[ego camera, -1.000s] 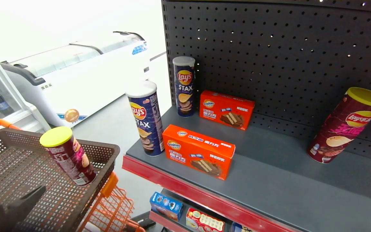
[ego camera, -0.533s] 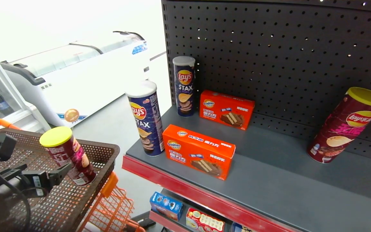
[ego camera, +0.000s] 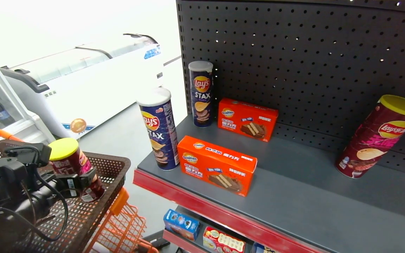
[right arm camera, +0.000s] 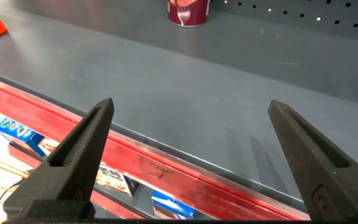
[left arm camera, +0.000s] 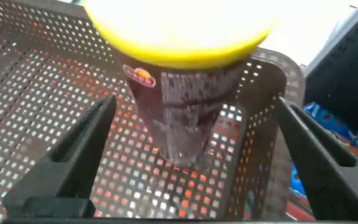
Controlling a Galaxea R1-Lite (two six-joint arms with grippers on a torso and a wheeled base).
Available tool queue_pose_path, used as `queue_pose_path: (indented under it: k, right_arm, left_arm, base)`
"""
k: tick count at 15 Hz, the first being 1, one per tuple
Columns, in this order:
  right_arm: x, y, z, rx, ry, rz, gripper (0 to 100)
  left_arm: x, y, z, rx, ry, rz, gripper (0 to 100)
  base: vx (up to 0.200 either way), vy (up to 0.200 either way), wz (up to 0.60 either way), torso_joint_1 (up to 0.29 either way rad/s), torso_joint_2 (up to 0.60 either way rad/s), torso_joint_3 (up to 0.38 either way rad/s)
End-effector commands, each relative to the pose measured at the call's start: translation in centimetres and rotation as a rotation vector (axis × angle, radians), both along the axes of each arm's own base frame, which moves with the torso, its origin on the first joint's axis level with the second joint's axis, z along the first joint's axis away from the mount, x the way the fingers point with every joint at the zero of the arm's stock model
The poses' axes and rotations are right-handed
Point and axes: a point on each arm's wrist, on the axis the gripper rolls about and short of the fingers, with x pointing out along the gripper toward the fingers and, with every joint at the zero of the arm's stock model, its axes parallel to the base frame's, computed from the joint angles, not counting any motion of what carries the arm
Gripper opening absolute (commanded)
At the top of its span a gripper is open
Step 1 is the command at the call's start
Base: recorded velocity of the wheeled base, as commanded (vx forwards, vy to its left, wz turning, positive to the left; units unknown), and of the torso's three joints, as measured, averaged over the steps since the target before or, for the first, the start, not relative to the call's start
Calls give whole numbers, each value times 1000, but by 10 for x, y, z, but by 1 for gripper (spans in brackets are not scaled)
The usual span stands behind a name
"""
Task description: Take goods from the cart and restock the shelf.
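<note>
Straddling the maroon cylindrical can with a yellow lid [left arm camera: 185,118], the left hand [left arm camera: 191,168] is spread wide, one black finger on either side of the can; whether either finger touches it cannot be told. The can stands upright in a brown perforated plastic basket [ego camera: 116,165], near the basket corner closest to the shelf, and the basket rests on an orange wire cart [ego camera: 127,225]. The right hand [right arm camera: 191,162] is likewise spread wide and holds nothing; it hangs over the front of the dark grey metal shelf [right arm camera: 216,74], just above the shelf's red front edge [right arm camera: 166,160]. On the shelf, toward the robot's left, stand two dark blue cylindrical cans with pale lids, one at the front edge [ego camera: 158,130] and one at the back [ego camera: 201,95] against the black pegboard panel [ego camera: 294,52]. Just beside each sits an orange cardboard box: the nearer box [ego camera: 216,165] by the front can, the farther box [ego camera: 247,119] by the back can. Well apart from these, toward the robot's right, a second maroon can with a yellow lid [ego camera: 374,137] stands near the pegboard. Small packaged goods [ego camera: 181,223] lie on the lower shelf beneath the red edge. Behind the cart stands a white chest freezer with a glass top [ego camera: 83,84]
</note>
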Motion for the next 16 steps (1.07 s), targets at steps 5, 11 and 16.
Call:
queue_pose_path:
  k: [5,11,16]
  right_arm:
    - [0,0,0,0,1,0,100]
    - [0,0,0,0,1,0,100]
    - [0,0,0,0,-1,0,100]
  left_arm:
    - [27,6,-14,8,10,39,100]
    - [50,11,-14,6,-25,50,100]
    - [59,16,-10,16,-49,59,0]
  base:
    - [0,0,0,0,0,0]
    - [0,0,0,0,0,0]
    - [0,0,0,0,0,0]
